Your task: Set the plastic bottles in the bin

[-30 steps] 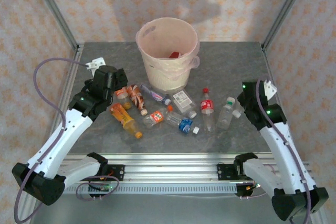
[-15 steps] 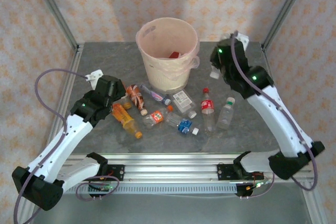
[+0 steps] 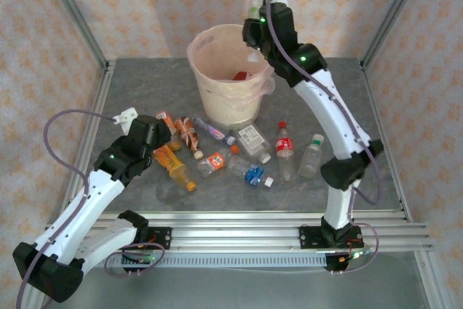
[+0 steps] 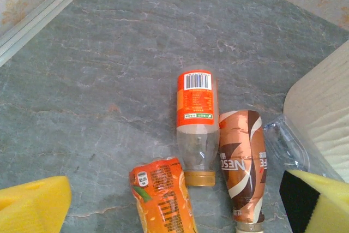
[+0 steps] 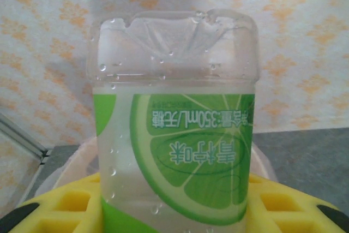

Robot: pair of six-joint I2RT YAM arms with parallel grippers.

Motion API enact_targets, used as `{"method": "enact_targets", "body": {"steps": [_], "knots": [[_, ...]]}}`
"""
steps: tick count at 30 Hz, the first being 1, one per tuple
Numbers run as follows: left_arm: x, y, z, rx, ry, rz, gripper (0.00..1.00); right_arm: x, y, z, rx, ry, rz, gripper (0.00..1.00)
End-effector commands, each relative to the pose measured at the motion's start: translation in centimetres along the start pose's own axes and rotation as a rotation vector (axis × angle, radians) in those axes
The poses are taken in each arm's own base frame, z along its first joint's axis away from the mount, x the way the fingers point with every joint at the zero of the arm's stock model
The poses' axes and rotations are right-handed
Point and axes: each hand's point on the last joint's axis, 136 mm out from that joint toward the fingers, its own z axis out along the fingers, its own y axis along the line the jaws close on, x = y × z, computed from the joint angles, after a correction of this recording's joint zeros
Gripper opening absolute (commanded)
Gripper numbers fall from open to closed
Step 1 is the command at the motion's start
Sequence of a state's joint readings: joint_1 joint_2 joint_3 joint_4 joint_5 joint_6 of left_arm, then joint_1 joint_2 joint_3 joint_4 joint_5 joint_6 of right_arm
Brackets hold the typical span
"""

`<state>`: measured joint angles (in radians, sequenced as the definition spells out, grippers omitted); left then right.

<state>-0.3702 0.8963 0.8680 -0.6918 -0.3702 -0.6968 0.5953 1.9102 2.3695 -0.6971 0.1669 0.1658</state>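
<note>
The right claw (image 3: 255,23) grips a lime-labelled bottle (image 5: 174,145) above the rim of the bin (image 3: 217,85), while the left claw (image 4: 177,205) hangs wide over loose bottles (image 3: 285,148) crowding the desk (image 3: 130,92) before the bin.

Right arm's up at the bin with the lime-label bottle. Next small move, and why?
Probably open the right fingers and let the lime-label bottle drop. It hangs clamped between them, and the right wrist view shows the bagged rim of the bin on both sides beneath it, so it likely falls inside.
</note>
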Motion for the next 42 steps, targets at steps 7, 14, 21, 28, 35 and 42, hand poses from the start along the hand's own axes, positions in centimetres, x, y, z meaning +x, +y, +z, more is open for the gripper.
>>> {"method": "enact_targets", "body": {"steps": [7,14,21,28,35,42], "knots": [[1.4,0.2,0.5,0.009,0.046,-0.039,1.0,4.7,3.7,5.9,-0.114,0.132,-0.094,0.34],[1.3,0.2,0.6,0.006,0.043,-0.037,1.0,8.7,4.1,8.5,-0.131,0.222,-0.127,0.34],[1.2,0.3,0.6,0.0,0.035,-0.03,1.0,12.3,3.8,10.2,-0.125,0.311,-0.16,0.37],[1.1,0.3,0.6,-0.007,0.039,-0.016,1.0,14.2,3.2,11.3,-0.101,0.351,-0.188,0.45],[1.3,0.4,0.8,-0.019,0.046,-0.01,1.0,15.0,2.7,12.0,-0.078,0.363,-0.2,0.64],[1.3,0.1,1.1,-0.023,0.049,-0.001,1.0,14.4,2.4,11.9,-0.068,0.349,-0.203,0.81]]}}
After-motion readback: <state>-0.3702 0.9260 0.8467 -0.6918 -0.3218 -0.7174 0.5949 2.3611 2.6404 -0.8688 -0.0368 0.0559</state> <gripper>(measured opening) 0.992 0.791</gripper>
